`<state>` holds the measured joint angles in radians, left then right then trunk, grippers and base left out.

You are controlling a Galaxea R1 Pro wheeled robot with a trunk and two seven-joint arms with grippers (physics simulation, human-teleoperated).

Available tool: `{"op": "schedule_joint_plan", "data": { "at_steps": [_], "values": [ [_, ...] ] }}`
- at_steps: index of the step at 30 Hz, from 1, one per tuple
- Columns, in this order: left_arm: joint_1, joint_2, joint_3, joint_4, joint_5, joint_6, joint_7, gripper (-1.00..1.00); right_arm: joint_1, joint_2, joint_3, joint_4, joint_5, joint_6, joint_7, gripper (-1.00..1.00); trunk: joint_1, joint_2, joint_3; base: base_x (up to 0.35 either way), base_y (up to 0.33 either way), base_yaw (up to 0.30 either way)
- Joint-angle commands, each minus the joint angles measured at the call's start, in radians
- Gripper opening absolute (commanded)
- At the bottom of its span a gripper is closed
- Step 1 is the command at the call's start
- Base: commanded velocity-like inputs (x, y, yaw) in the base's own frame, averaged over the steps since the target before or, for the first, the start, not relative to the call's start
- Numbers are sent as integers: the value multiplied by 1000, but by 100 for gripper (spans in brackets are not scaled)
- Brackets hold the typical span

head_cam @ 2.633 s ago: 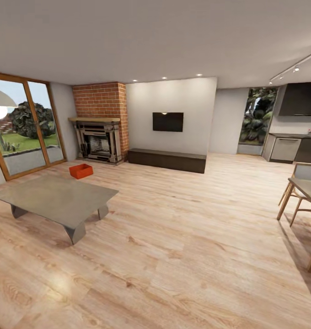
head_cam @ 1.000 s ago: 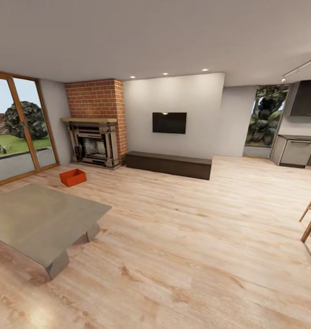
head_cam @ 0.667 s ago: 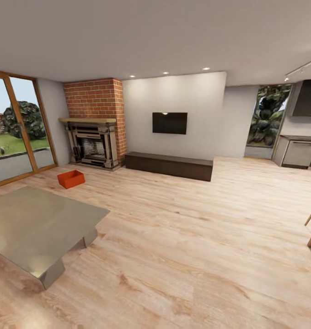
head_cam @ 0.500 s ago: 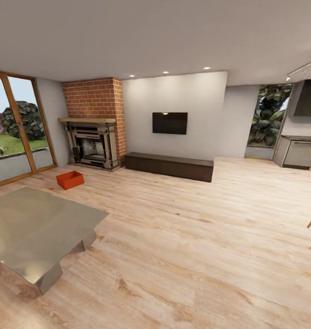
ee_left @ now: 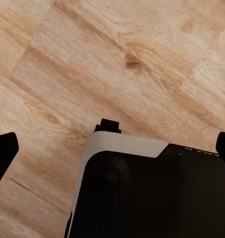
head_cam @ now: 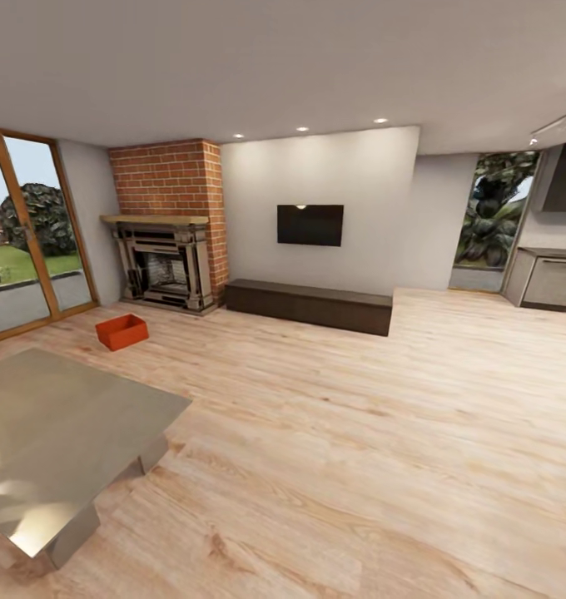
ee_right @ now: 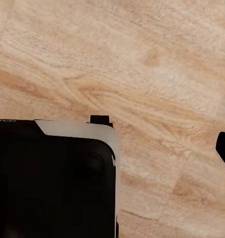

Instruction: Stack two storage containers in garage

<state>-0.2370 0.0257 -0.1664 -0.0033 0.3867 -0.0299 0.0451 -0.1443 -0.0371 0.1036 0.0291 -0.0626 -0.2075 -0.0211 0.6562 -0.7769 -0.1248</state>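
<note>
Sitting on the living room's wood-plank floor (head_cam: 333,433), one red-orange storage container (head_cam: 121,331) lies near the brick fireplace (head_cam: 165,268), beyond the grey low table (head_cam: 58,433). Both wrist views show each tool's dark fingertips wide apart over bare planks, holding nothing.

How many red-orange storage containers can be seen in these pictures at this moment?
1. The storage container sits on the wood floor, in front of the brick fireplace and beyond the grey low table. A second one may be out of view.
</note>
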Motion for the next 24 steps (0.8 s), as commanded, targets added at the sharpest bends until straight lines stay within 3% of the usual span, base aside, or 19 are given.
{"op": "schedule_joint_plan", "data": {
  "at_steps": [1,24],
  "values": [
    [-1,0,-9,0,8,-2,2,100,-1,0,8,3,-6,-6,-2,100,1,-1,-2,323,0,0],
    [0,0,-9,0,7,-2,2,100,-1,0,8,3,-6,-7,-2,100,1,-1,-2,323,0,0]
  ]
}}
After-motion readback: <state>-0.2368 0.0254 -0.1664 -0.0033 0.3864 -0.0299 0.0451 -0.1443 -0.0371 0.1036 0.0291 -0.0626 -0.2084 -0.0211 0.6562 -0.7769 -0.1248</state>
